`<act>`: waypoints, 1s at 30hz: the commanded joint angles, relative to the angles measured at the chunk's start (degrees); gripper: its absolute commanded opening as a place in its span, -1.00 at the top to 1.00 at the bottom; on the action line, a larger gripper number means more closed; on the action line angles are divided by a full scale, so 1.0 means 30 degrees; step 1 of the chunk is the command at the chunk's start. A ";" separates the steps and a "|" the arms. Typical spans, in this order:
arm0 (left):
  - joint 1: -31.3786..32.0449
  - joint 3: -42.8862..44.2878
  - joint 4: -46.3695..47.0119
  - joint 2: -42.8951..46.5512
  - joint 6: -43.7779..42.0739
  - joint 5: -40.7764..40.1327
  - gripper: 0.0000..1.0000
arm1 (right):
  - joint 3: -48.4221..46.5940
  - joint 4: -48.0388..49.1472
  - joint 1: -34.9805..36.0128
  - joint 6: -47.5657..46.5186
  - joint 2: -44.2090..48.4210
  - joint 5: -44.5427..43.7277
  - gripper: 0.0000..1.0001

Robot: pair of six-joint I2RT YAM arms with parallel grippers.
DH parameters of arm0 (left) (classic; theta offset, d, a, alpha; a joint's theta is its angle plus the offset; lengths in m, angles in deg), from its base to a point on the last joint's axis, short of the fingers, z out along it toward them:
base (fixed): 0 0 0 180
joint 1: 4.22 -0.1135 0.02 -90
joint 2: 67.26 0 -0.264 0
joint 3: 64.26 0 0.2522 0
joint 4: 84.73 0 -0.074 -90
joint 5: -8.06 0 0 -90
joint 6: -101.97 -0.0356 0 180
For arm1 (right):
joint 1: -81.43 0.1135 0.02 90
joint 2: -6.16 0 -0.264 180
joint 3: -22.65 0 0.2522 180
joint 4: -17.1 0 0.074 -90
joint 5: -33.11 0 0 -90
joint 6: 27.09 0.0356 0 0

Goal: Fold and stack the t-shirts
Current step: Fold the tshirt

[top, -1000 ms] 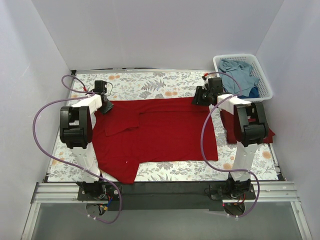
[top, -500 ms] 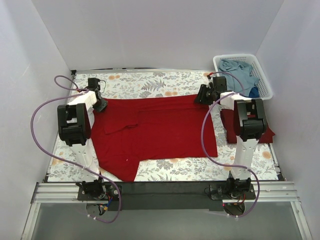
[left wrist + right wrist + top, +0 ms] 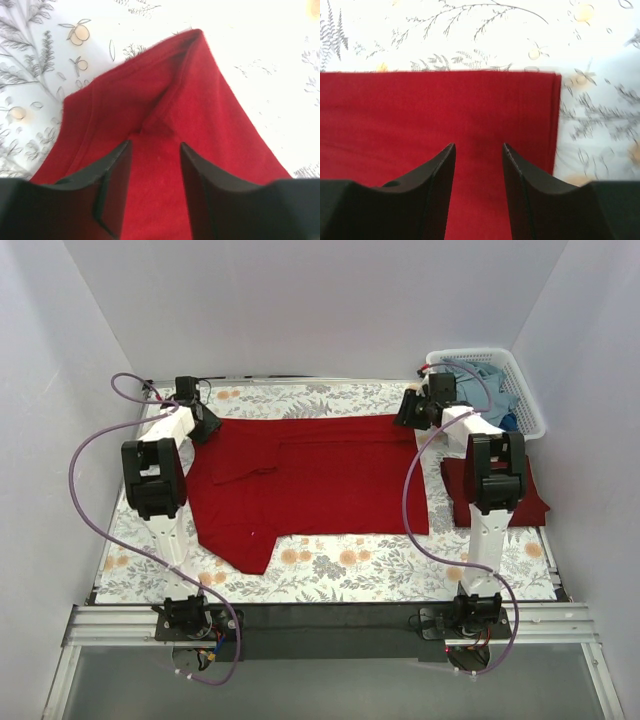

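A bright red t-shirt lies spread on the floral table, one sleeve trailing toward the near left. My left gripper sits at its far left corner, open; in the left wrist view the gripper straddles a small pucker in the red cloth. My right gripper hovers over the far right corner, open, and in the right wrist view the gripper has flat red cloth showing between its fingers. A folded maroon t-shirt lies at the right, partly hidden by the right arm. Dusty blue t-shirts fill the basket.
The white lattice basket stands at the far right corner. White walls close in the table on three sides. The arm bases and purple cables run along the near edge.
Both grippers moved toward the far edge and the red t-shirt slid that way with them, baring more table at the front. The left jaws opened wider.
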 commanded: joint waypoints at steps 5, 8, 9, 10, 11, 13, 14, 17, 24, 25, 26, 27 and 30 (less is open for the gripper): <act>0.0143 -0.6129 -0.0525 0.9752 -0.0603 -0.1776 0.02 | 0.4748 -0.1657 0.0394 -0.0805 0.7892 -0.0477 0.01; 0.0172 -1.0112 -0.1346 1.3290 -0.0603 -0.2655 0.01 | 0.8526 -0.1834 0.0775 -0.0542 1.1086 -0.0449 0.01; 0.0172 -1.1031 -0.1550 1.4206 -0.0603 -0.2804 0.01 | 0.9348 -0.1864 0.0921 -0.0483 1.1856 -0.0390 0.01; 0.0172 -1.3013 -0.1929 1.5549 -0.0603 -0.3154 0.06 | 1.0777 -0.1980 0.1271 -0.0511 1.3227 -0.0505 0.01; 0.0172 -1.3033 -0.2049 1.6258 -0.0603 -0.3157 0.10 | 1.1401 -0.2184 0.1448 -0.0512 1.3821 -0.0565 0.01; 0.0143 -1.5428 -0.2284 1.7257 -0.0428 -0.3070 0.15 | 1.2543 -0.2769 0.2032 -0.0744 1.4964 -0.0478 0.02; 0.0143 -1.6044 -0.2372 1.7755 -0.0370 -0.3041 0.19 | 1.3390 -0.3062 0.2210 -0.0862 1.5868 -0.0477 0.01; 0.0172 -1.7921 -0.2666 1.9163 -0.0252 -0.2953 0.33 | 1.4742 -0.4089 0.3060 -0.1302 1.7714 -0.0799 0.01; 0.0464 -1.8658 -0.3310 2.0688 0.0334 -0.0377 0.44 | 1.8758 -0.4237 0.3706 -0.0806 2.0884 0.0195 0.01; 0.0494 -1.8600 -0.3455 2.0718 0.0392 -0.0171 0.43 | 1.9224 -0.4237 0.3793 -0.0718 2.1061 0.0458 0.01; 0.0495 -1.8657 -0.3602 2.0632 0.0451 -0.0227 0.42 | 1.9374 -0.4208 0.3794 -0.0659 2.1469 0.0576 0.01; 0.0495 -1.8716 -0.3777 2.0457 0.0857 -0.0373 0.39 | 1.9550 -0.4237 0.3852 -0.0542 2.1647 0.0635 0.02; 0.0553 -1.9184 -0.4071 1.9608 0.1036 0.0766 0.27 | 1.9756 -0.4208 0.3881 -0.0599 2.2088 0.0665 0.02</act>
